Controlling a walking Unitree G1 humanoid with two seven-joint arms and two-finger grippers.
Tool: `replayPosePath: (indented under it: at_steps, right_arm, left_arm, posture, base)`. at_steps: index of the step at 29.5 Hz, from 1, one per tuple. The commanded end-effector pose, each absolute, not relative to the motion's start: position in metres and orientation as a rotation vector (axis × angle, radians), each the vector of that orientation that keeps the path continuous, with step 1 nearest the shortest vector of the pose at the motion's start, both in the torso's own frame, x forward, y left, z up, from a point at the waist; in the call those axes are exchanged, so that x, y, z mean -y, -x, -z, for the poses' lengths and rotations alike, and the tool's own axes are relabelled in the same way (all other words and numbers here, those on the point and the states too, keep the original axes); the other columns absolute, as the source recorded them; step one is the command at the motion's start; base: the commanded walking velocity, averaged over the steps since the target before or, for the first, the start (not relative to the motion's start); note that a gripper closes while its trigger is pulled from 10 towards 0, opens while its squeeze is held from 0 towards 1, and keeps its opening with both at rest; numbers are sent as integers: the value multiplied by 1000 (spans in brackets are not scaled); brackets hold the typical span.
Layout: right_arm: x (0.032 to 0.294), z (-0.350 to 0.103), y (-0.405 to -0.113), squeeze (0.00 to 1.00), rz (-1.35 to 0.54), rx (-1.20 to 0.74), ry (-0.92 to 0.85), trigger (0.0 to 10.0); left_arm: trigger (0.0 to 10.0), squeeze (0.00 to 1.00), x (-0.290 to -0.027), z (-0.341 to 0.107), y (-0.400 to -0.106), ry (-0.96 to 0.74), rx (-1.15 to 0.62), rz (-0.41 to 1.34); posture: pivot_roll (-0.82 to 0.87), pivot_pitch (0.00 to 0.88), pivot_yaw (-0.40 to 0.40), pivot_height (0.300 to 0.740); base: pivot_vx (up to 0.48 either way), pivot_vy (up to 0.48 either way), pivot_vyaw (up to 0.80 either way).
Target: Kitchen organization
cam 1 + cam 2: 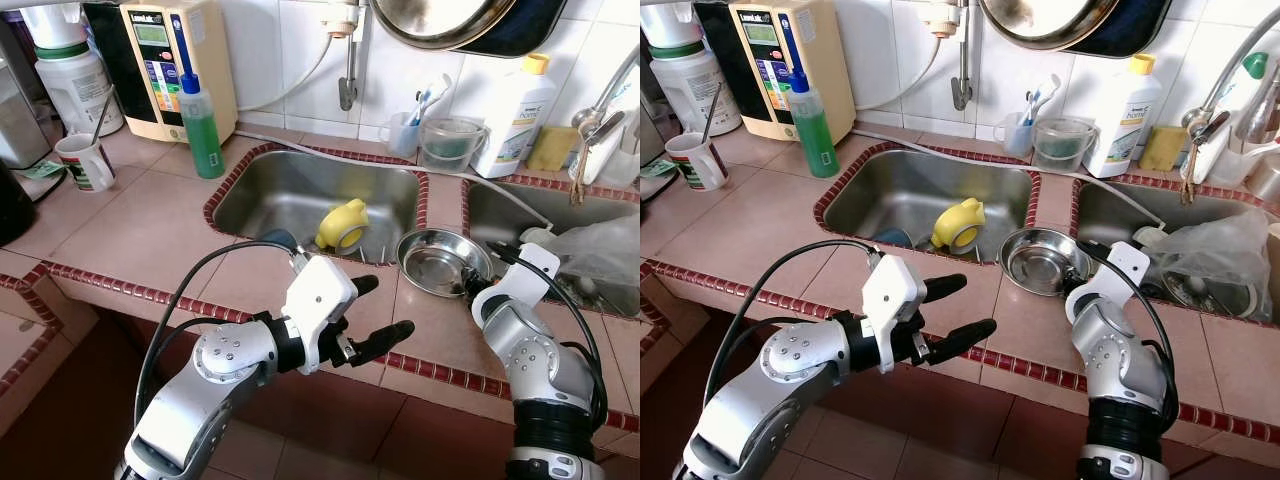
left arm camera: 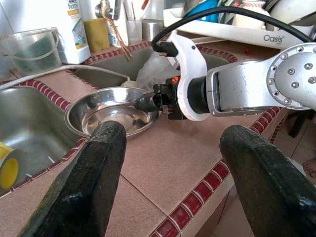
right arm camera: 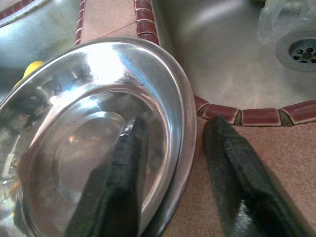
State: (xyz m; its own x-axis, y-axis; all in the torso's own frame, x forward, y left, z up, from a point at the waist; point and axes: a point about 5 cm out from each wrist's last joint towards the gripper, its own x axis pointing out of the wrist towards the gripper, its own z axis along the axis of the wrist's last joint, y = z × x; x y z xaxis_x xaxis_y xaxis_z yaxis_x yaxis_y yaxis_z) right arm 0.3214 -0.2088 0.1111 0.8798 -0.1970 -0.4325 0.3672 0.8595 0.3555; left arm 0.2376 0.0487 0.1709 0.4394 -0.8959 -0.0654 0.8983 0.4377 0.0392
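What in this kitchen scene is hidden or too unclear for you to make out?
- What lies under the crumpled clear plastic bag in the right-hand sink: head views, covered.
- Small print on the beige wall-side water appliance: too small.
- Whether the right gripper, straddling the shiny steel bowl's rim, is pinching it: right wrist view, unclear.

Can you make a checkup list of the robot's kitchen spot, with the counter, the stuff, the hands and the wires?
Surface: tiled counter, two steel sinks set in it.
Job's things: steel bowl on the strip between the sinks; yellow cup-like container in the left sink.
Clutter: green soap bottle, mug, plastic bag in the right sink, white bottle, sponge.
Grippers: right gripper straddles the bowl's rim, one finger inside, one outside, not closed; left gripper open above the counter's front edge.
Cables: black cable loops over the left arm.
Surroundings: white tiled wall, pan hanging.
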Motion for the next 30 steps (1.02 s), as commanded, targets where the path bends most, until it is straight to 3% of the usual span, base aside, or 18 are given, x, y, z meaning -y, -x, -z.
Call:
replayPosePath:
  at_steps: [1, 23, 30]
  right_arm:
    - [204, -107, -323, 0, 291, -435, -471, 0]
    - [195, -116, -327, 0, 267, -377, -457, 0]
    - [182, -139, -331, 0, 179, -202, -363, 0]
  left_arm:
    - [10000, 0, -48, -177, -236, -85, -16, 1124]
    - [10000, 0, -51, -178, -241, -94, 0, 1085]
    - [10000, 0, -60, -181, -258, -111, 31, 1001]
  posture:
    - [25, 0, -8, 740]
    - [35, 0, -18, 740]
    - [43, 0, -24, 740]
  base:
    - [0, 0, 0]
    - [0, 0, 0]
    - [0, 0, 0]
